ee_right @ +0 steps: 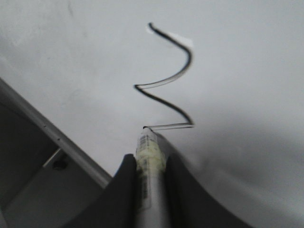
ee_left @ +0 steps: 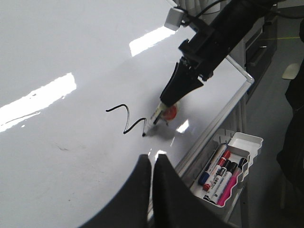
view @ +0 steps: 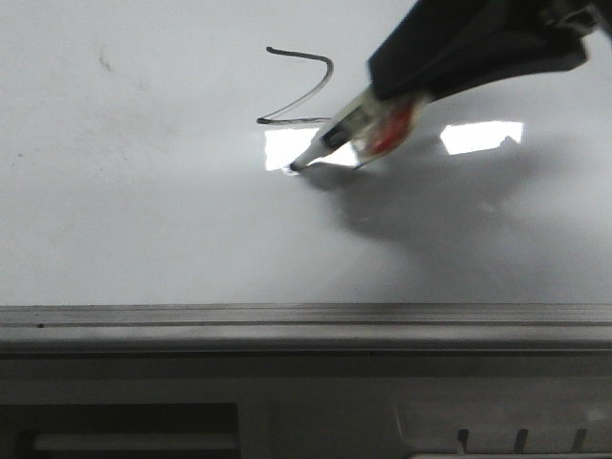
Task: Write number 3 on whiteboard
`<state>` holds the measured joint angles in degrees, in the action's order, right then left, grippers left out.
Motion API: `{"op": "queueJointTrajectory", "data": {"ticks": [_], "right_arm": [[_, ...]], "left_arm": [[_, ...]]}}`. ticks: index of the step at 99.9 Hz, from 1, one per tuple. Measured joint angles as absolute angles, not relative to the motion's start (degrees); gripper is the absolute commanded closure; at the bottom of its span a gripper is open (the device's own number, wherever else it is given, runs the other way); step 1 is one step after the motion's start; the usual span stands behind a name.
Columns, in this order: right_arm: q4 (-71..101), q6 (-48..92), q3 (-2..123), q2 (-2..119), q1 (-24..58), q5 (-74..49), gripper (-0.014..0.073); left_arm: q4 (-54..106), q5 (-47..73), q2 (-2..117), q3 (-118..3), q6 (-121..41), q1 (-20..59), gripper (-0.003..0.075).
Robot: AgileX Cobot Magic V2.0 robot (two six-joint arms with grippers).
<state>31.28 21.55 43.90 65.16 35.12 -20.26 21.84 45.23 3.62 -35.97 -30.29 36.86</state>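
Rail (view: 287, 320) edges our whiteboard (view: 143, 210); our right gripper (view: 402, 96) clamps the marker (view: 335, 134), finishing the 3 (view: 301, 91). Next, lift off cleanly. Left gripper (ee_left: 153, 166) sits closed, empty.

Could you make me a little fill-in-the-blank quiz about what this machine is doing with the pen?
1. The right gripper holds a ____.
2. The number 3 is drawn in ____ ink on the whiteboard.
3. The left gripper holds ____.
4. The tray beside the board holds spare ____.

Missing words: marker; black; nothing; markers
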Motion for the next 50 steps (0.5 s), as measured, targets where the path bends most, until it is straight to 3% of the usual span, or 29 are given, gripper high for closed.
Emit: {"op": "queueJointTrajectory", "data": {"ticks": [24, 44, 50], "right_arm": [[33.5, 21.3, 46.4, 74.4, 43.7, -18.8, 0.0634], [31.3, 21.3, 50.2, 71.0, 43.6, -23.7, 0.0634], [30.4, 21.6, 52.7, 67.9, 43.7, -25.7, 0.0634]], "left_arm": [[21.8, 45.2, 3.6, -36.0, -30.3, 36.9, 0.0741], [22.3, 44.8, 3.6, -36.0, -30.3, 36.9, 0.0735], [23.1, 43.7, 3.6, -36.0, -30.2, 36.9, 0.069]]}}
